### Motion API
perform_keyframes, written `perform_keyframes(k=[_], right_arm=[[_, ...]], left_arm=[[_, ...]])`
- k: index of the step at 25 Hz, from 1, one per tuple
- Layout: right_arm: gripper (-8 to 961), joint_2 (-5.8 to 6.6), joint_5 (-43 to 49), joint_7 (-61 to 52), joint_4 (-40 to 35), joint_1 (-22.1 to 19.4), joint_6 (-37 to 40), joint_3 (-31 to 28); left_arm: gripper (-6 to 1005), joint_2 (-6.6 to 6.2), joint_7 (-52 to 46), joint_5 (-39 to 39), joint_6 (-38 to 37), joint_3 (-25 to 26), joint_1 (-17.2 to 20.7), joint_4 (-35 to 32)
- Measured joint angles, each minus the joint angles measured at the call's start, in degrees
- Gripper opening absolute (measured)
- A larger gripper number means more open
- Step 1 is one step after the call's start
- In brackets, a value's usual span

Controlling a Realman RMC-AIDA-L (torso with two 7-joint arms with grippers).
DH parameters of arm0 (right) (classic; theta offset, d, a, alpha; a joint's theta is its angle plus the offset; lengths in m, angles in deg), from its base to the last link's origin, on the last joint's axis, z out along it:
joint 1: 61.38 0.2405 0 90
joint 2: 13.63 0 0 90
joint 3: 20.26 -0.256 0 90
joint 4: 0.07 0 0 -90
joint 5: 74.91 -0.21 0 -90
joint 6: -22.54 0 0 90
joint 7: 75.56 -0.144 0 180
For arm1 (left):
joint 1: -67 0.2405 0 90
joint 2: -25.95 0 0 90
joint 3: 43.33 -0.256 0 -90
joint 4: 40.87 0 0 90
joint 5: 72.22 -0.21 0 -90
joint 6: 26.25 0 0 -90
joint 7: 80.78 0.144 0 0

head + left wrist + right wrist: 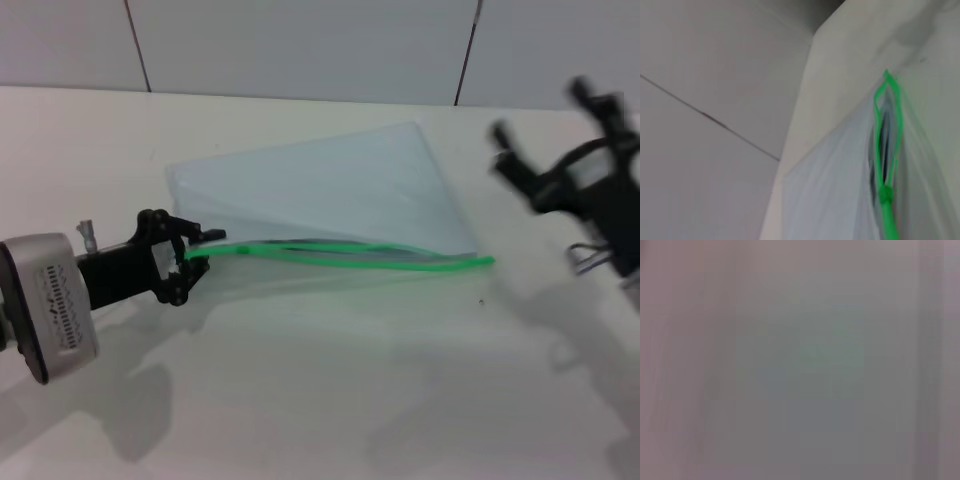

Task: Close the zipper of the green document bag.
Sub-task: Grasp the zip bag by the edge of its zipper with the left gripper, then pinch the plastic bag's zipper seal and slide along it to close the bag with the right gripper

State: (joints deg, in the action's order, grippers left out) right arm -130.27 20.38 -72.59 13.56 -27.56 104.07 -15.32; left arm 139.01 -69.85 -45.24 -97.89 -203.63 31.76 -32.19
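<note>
The green document bag (pixel 330 190) lies flat on the white table (pixel 320 380), a pale translucent pouch. Its zipper (pixel 350 254) runs along the near edge, and the two green strips stand apart over most of their length. In the left wrist view the zipper (pixel 890 130) gapes from the small slider (pixel 885 194) out to the far end. My left gripper (pixel 193 252) is shut on the zipper's left end. Off the bag's right corner, my right gripper (pixel 550 135) hangs above the table with its fingers spread, holding nothing. The right wrist view shows only grey blur.
A tiled wall (pixel 300 45) rises behind the table's far edge. In the left wrist view the table edge (pixel 800 115) meets the wall.
</note>
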Motion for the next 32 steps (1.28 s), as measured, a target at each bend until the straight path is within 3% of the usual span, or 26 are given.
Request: perform_keyframes(k=[7,12,18,26,32], right_arm=[[804,0.00,20.9,0.2,-1.2,5.5,-2.4,0.8],[800,-0.29,28.0,1.5,-1.0,9.7,-7.4,0.9],[795,-0.50,30.1,9.8,1.0,12.3,-13.4,0.7],[788,-0.52,30.2,16.5,3.1,13.8,-19.6,0.2],[642,-0.52,29.8,19.4,3.6,13.8,-19.9,-0.3]], left_arm=[[58,0.51,3.8,3.1,-0.8,0.0,0.5,-1.3],[54,0.66,4.6,3.2,-2.2,-0.2,0.1,-2.6],[53,1.61,4.9,2.7,-3.8,-0.5,-0.7,-2.7],[53,1.94,5.4,2.5,-5.9,-0.6,-0.7,-2.7],[53,2.03,5.5,1.9,-6.4,-0.7,-0.4,-2.7]])
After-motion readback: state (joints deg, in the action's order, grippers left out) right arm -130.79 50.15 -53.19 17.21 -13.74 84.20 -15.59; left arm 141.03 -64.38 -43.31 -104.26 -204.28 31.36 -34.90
